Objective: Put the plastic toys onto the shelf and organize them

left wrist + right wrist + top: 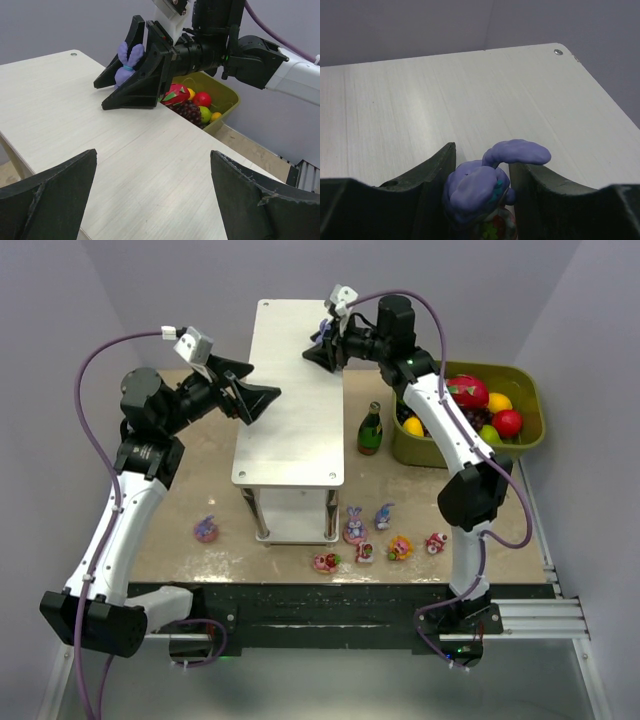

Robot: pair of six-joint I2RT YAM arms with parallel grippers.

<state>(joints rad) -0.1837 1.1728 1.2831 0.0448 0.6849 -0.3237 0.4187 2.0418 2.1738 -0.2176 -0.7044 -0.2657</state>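
Observation:
My right gripper (318, 348) is shut on a purple long-eared bunny (480, 190), one of the plastic toys, and holds it just above the far right part of the shelf's pale top board (290, 390). The left wrist view shows that bunny (127, 62) between the right gripper's black fingers (140, 85). My left gripper (258, 395) hangs wide open and empty over the board's left side (75, 115). Several more small toys lie on the table in front of the shelf, among them a purple bunny (354, 527), a pink piece (206, 530) and a yellow one (400, 548).
A dark green bottle (370, 430) stands on the table right of the shelf. Right of it is an olive-green bin (530, 405) with larger fruits. The shelf's lower white tier (295, 510) shows between thin metal legs.

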